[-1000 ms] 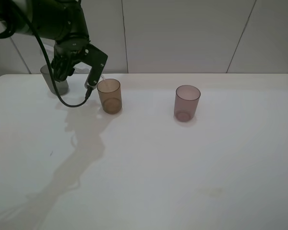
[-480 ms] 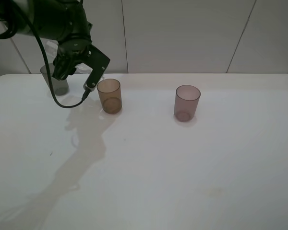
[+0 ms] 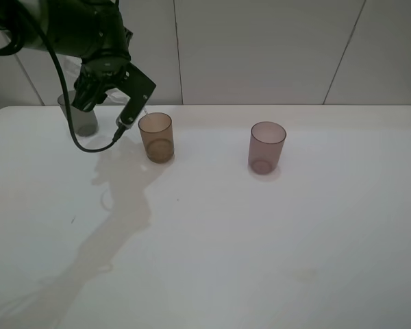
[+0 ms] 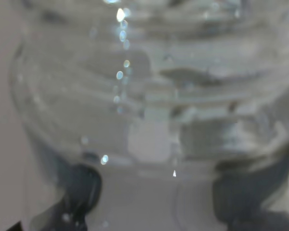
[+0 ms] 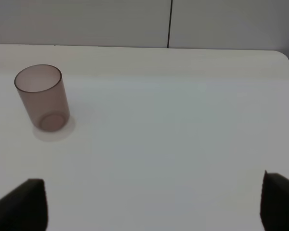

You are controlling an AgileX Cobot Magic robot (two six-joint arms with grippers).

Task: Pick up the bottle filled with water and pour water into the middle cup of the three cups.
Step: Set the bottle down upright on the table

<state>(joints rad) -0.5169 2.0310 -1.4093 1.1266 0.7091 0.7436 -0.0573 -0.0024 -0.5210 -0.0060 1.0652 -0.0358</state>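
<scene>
The clear bottle (image 4: 149, 96) fills the left wrist view, with water and glints inside. My left gripper (image 4: 164, 197) is shut on it, a dark finger on either side. In the exterior view the left gripper (image 3: 96, 89) hangs above the table's back left, between the smoky grey cup (image 3: 79, 120) and the amber-brown middle cup (image 3: 156, 137); the arm hides most of the bottle there. The mauve cup (image 3: 266, 147) stands to the right and also shows in the right wrist view (image 5: 42, 97). My right gripper (image 5: 154, 202) is open, empty and out of the exterior view.
The white table (image 3: 246, 233) ends at a pale panelled wall (image 3: 260, 48) behind the cups. A black cable (image 3: 89, 144) loops down from the left arm toward the table beside the amber cup.
My left gripper has lifted a little and shifted slightly right with the bottle. The cups have not moved.
</scene>
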